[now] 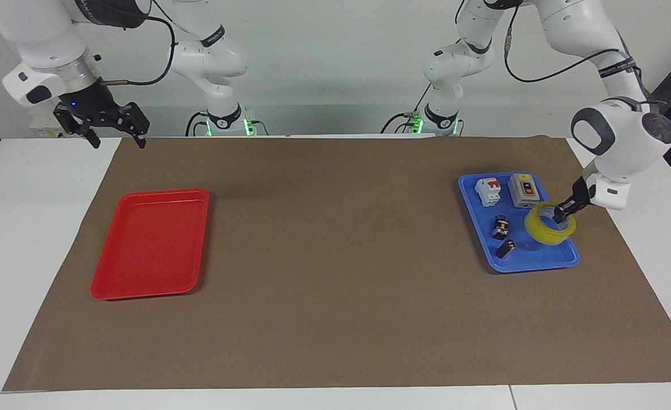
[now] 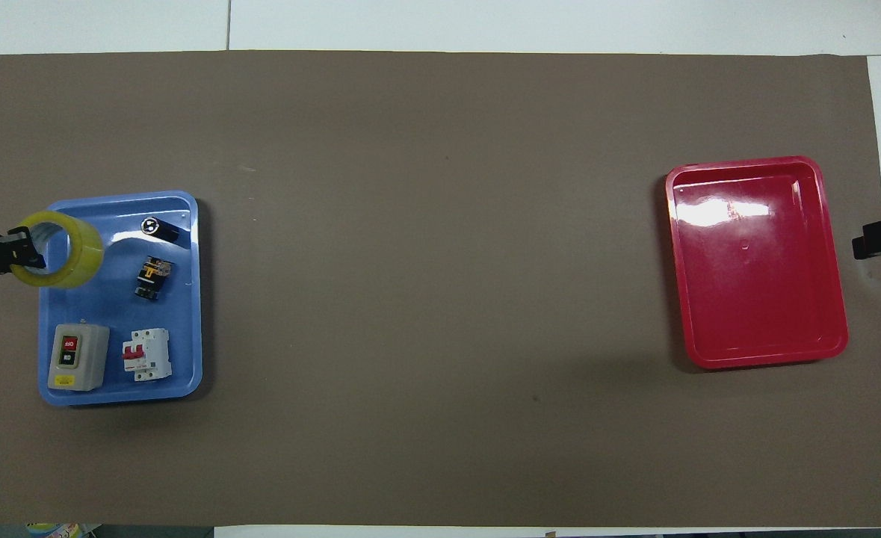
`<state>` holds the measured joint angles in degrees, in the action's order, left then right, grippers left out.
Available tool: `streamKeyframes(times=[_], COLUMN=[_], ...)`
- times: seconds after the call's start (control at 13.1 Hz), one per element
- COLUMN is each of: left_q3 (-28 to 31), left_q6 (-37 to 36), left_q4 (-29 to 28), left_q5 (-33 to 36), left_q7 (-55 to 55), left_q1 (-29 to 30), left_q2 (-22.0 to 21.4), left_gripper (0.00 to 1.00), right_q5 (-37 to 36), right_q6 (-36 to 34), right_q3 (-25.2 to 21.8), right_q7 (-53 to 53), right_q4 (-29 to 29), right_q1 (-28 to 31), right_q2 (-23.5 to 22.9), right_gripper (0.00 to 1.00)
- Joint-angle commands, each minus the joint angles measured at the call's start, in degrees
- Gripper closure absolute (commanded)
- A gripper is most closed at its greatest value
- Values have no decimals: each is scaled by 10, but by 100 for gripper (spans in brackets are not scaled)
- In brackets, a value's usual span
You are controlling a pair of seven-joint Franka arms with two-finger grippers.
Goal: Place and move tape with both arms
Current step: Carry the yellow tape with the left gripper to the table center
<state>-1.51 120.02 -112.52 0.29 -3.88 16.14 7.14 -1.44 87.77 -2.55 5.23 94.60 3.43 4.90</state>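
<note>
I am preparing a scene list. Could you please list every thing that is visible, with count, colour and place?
tape: 1, translucent yellow, held up over the blue tray.
blue tray: 1, blue, toward the left arm's end.
switch box: 1, grey, in the blue tray.
circuit breaker: 1, white and red, beside the switch box.
small parts: 2, black, in the blue tray.
red tray: 1, red, toward the right arm's end.
brown mat: 1, covers the table.
left gripper: shut on the tape's wall.
right gripper: open, waiting high up at the red tray's end of the mat.
</note>
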Motion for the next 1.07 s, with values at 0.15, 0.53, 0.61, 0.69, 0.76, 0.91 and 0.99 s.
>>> streamKeyframes(times=[0.15,0.53,0.61,0.69,0.76,0.91,0.99], left_q3=[-2,-3,-3,-4,-4,-3,-4], left_q6=[-22,15,41,62,79,101,110], left_q4=[-8,-28,-30,-33,-33,-30,-24], left_q5=[-10,31,31,31,31,31,31], left_q7=[-4,-196,-236,-260,-278,-295,-314], left_q1=[-94,-281,-313,-341,-373,-426,-450], left_q2=[-39,-14,-1,11,24,52,75], left_gripper=[100,100,100,100,100,100,100], right_q5=[-1,-1,-1,-1,-1,-1,-1], right_q6=[-6,-6,-5,-5,-5,-5,-4], right_q3=[10,10,10,10,10,10,10], right_q7=[7,7,7,7,7,7,8], right_q4=[3,3,3,3,3,3,3], right_q1=[12,12,12,12,12,12,12], right_q2=[3,3,3,3,3,3,3], right_gripper=[0,0,0,0,0,0,0])
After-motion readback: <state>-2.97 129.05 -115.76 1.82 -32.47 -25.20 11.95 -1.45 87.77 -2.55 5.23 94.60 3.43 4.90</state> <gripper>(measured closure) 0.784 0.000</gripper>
